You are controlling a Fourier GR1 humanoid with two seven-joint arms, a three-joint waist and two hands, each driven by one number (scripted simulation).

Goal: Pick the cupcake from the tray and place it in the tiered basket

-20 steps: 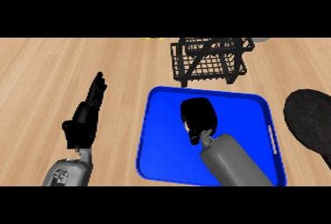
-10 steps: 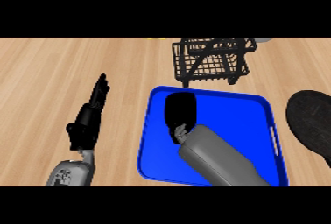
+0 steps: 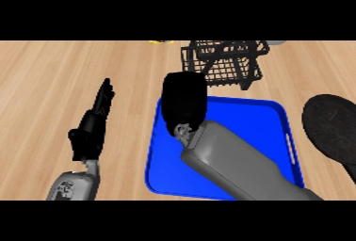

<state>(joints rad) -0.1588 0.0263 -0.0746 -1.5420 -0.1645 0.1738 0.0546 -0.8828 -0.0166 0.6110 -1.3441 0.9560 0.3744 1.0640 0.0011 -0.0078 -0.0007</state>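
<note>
Hovering over the blue tray's [image 3: 278,141] 11 o'clock corner, the right hand [image 3: 184,101] hides its grip; left hand [image 3: 94,124] rests straight-fingered.

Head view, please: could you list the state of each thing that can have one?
Right hand: over the tray's far left edge, back toward the camera; whether it holds anything cannot be seen.
Left hand: open, fingers straight, over the counter left of the tray.
Blue tray: flat on the counter; cupcake not visible.
Tiered basket: upright beyond the tray; nothing visible inside.
Dark round object: lying right of the tray.
</note>
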